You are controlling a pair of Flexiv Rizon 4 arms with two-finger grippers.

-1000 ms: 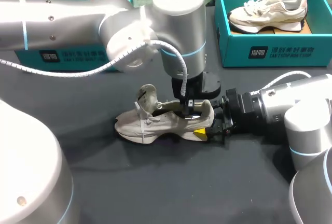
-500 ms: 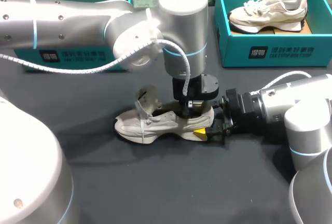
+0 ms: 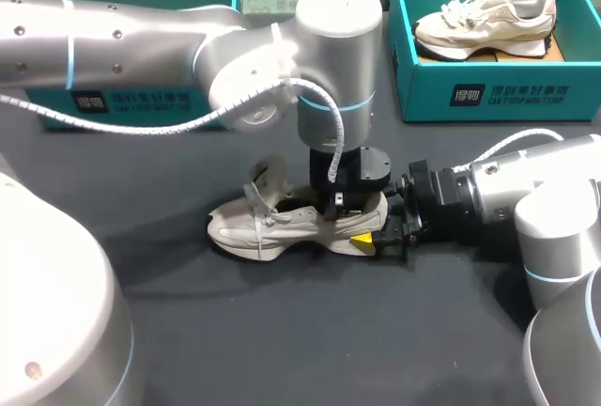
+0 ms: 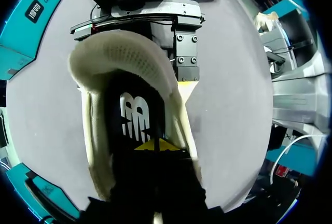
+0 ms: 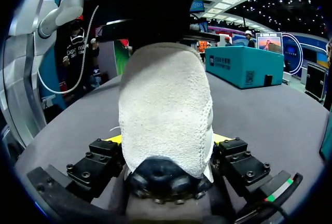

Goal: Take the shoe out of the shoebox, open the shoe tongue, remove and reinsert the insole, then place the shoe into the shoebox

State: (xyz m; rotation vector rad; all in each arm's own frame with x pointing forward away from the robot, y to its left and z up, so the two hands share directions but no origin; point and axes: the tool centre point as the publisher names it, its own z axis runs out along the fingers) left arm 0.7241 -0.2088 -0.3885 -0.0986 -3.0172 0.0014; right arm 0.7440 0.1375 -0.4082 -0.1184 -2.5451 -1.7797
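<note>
Our right pincer [image 3: 377,239] pinches the heel of the beige sneaker [image 3: 272,229]; our left pincer [image 4: 155,145] sits shut inside its opening.

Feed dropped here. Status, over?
Right gripper shut on sneaker heel. Left gripper down inside sneaker, over insole. Nothing blocking.

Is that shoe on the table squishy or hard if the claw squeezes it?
Probably squishy on top: the shoe has a soft-looking knit heel, and its tongue curls over, so likely floppy. The thick sole probably stays firmer. Tipping seems unlikely while the right claw clamps the heel.
</note>
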